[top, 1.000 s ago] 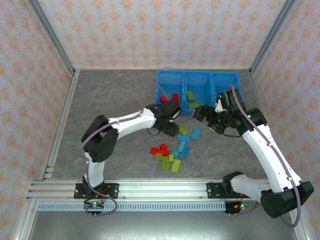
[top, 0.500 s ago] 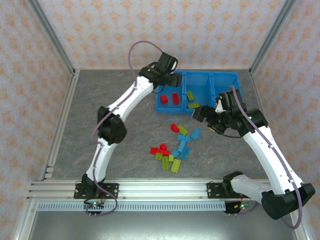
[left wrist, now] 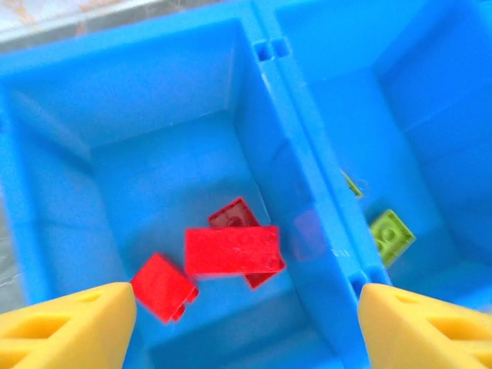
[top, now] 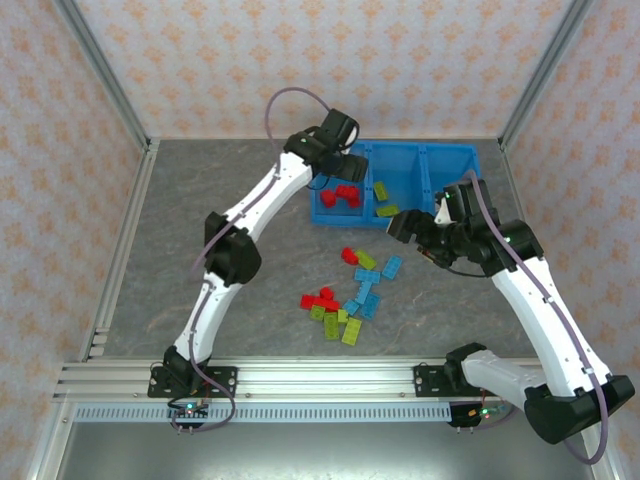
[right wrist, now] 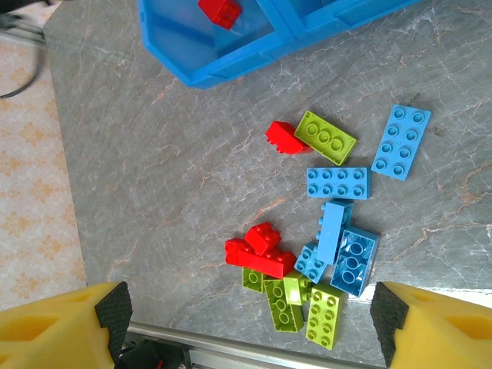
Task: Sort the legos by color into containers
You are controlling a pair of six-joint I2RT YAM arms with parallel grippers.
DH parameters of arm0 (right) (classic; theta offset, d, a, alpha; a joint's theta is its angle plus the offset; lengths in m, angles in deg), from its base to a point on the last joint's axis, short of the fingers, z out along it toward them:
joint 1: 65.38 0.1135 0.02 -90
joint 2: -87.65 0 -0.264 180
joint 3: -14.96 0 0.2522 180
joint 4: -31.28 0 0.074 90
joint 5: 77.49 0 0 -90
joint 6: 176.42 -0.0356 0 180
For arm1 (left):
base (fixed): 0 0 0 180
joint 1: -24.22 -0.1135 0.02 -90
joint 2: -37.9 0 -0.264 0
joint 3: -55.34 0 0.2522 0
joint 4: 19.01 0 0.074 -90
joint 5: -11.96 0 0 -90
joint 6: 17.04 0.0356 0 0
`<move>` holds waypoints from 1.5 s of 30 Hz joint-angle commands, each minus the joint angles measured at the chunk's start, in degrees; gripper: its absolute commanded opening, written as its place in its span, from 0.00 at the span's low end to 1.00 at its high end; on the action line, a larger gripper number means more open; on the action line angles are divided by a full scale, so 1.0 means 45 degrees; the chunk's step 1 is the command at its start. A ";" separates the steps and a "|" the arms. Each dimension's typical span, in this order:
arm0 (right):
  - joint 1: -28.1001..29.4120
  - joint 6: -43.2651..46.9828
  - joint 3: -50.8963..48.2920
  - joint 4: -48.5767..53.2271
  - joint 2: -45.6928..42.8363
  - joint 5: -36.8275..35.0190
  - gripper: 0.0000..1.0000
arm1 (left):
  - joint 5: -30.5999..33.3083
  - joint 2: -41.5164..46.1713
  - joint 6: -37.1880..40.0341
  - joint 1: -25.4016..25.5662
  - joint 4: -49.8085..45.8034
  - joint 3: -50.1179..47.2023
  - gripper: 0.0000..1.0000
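- New red brick [top: 345, 192] in left bin of containers [top: 396, 147] vs 0.5 s ago (top ext); left gripper [top: 343, 165] over it, arm outstretched.
- L wrist: jaws wide, empty.
- R wrist: right gripper [right wrist: 250, 307] spread wide, empty, above loose legos [right wrist: 330, 231] on table [right wrist: 154, 192].

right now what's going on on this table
Two robot arms are sorting toy bricks by color into a row of blue bins. The left gripper hangs open over the left bin, which holds three red bricks. The middle bin has green bricks. The right gripper is open and empty above the table, where a pile of red, green and blue bricks is not yet sorted.
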 commanded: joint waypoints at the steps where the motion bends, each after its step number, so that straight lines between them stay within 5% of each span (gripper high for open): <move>1: 0.0075 -0.0021 0.0016 -0.0193 0.0160 -0.0186 0.84 | -0.0285 0.2658 0.0171 0.0131 0.0685 -0.1542 0.84; 5: 0.0145 0.0076 0.0004 -0.0194 0.0360 -0.0245 0.83 | -0.0534 0.4804 0.0205 0.0143 0.0292 -0.3174 0.84; 11: 0.0939 0.0991 -0.0089 0.0553 0.1228 -0.2311 0.81 | -0.0813 1.0971 0.1716 0.0486 0.2887 -0.9581 0.86; 20: 0.2550 0.3457 -0.0174 -0.1096 0.5370 -0.5172 0.71 | -0.1914 1.8120 0.4809 0.0582 0.3393 -1.7297 0.99; 23: 0.2539 0.3934 0.0031 -0.1901 0.6745 -0.5136 0.66 | -0.2248 1.9615 0.4531 0.0606 0.3450 -1.8743 1.00; 31: 0.2537 0.4079 0.0402 -0.3399 0.9838 -0.4838 0.64 | -0.1531 2.0656 0.3590 0.0604 0.3475 -1.9926 1.00; 35: 0.2548 0.3729 0.0560 -0.3437 1.0681 -0.5019 0.55 | -0.1517 2.0382 0.3636 0.0606 0.3636 -1.9877 1.00; 45: 0.2538 0.3622 0.0071 -0.3689 1.1539 -0.2970 0.57 | -0.1556 1.9829 0.3602 0.0609 0.4108 -1.9954 1.00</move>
